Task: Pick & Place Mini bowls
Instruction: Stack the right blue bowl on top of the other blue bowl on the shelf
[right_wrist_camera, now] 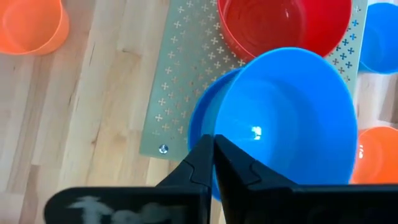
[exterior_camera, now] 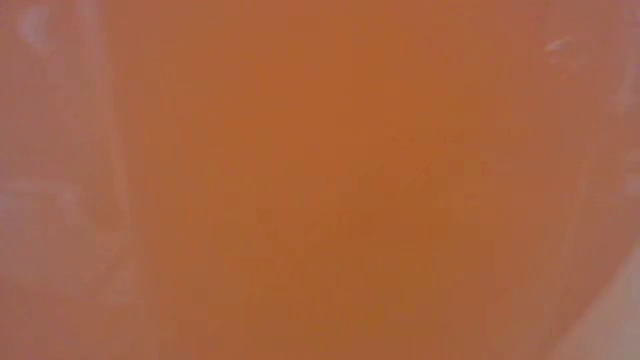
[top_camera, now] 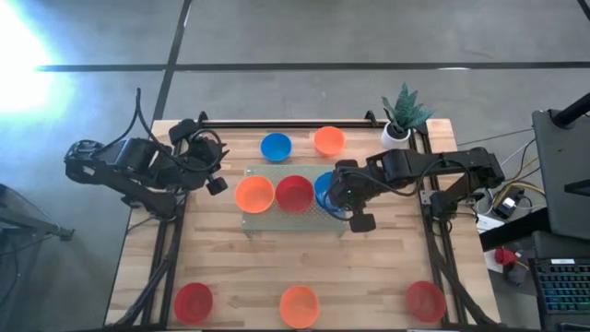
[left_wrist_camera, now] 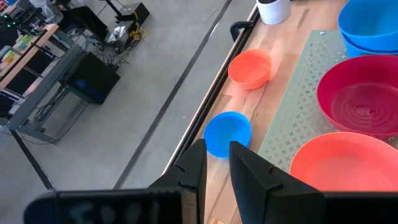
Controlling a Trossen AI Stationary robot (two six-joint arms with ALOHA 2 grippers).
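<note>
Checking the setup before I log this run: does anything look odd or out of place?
Yes: the low view is blocked by something orange. On the mat, the right hand holds a tilted blue bowl over another blue one.

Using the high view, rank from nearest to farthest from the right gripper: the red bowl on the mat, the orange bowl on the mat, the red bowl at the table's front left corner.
From the right gripper:
1. Red bowl on the mat, just beside it.
2. Orange bowl on the mat, farther along the mat.
3. Front left red bowl, off at the corner.
</note>
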